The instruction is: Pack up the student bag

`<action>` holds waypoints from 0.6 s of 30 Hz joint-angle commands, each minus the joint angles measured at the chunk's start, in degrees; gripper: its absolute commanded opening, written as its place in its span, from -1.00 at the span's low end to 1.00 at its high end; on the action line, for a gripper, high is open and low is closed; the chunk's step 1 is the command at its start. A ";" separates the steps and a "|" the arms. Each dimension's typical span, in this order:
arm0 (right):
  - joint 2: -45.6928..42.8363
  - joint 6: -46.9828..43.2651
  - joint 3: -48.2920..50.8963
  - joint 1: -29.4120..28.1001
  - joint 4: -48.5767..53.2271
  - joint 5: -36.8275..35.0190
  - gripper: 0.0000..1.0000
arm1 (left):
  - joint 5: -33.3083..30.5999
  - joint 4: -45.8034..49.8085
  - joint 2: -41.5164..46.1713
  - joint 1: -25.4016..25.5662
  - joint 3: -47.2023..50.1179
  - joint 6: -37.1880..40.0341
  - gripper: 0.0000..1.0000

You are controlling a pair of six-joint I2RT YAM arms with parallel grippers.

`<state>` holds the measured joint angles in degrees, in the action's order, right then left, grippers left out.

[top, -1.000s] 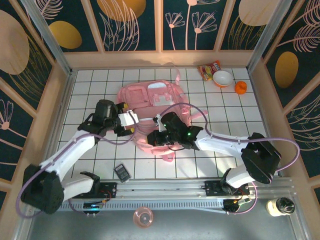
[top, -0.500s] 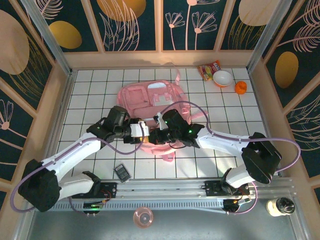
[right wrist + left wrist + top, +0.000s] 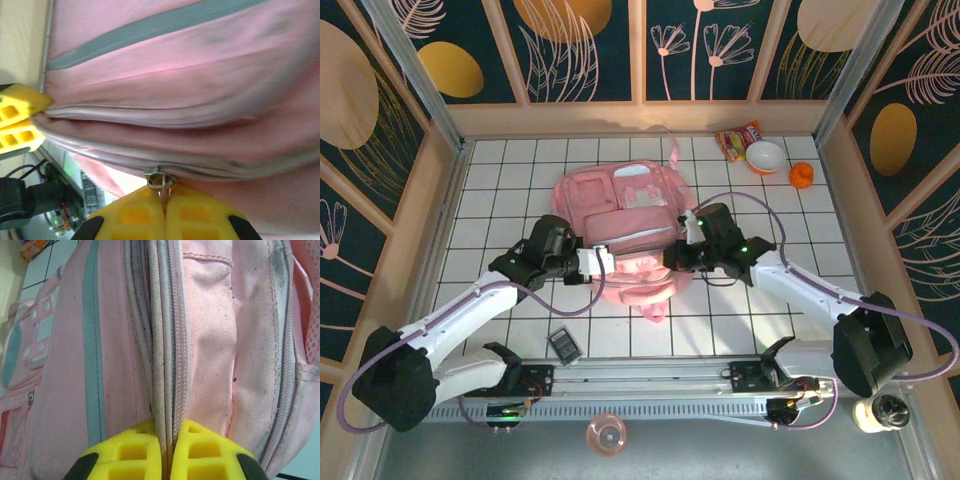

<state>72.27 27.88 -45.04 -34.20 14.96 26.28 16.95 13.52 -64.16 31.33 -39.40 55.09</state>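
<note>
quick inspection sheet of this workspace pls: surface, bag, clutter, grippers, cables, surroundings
surface: white tiled table with dark grid lines
job's things: pink student bag lying mid-table, held at its near edge from both sides
clutter: snack packet, white bowl and orange object at the far right; dark flat gadget by the left base; pink cup on the near ledge
grippers: left gripper shut on the bag's fabric beside the zip; right gripper shut on a zip pull
cables: a purple cable loops off each arm
surroundings: wood-framed floral panels; metal rail under the bases
</note>
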 commanded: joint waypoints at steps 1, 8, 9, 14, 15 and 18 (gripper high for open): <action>-0.53 -6.23 0.53 2.47 4.00 -1.43 -1.00 | -5.60 4.36 2.67 -3.12 1.60 1.33 -1.00; -1.50 4.52 2.10 -8.32 -7.34 -0.64 -1.00 | -13.31 -2.52 5.12 -9.67 5.07 -2.04 -0.86; -1.16 6.97 2.70 -11.45 -10.59 -1.32 -1.00 | -13.15 -4.08 4.69 -10.52 5.27 -2.50 -0.84; 4.06 12.48 0.96 -19.34 -18.64 -3.95 -1.00 | -8.43 -2.19 -0.76 -10.94 -0.10 -4.77 -0.44; 4.87 12.71 0.29 -19.86 -19.49 -3.86 -1.00 | -7.12 0.33 -1.42 -10.94 -1.95 -4.77 -0.29; 6.43 12.10 -1.10 -19.99 -20.08 -4.00 -1.00 | -2.56 8.02 -0.59 -10.95 -5.33 -4.17 0.18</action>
<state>78.02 38.15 -43.11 -53.45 0.21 21.69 9.98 16.82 -65.80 20.27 -40.16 51.68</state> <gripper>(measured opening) 0.041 0.527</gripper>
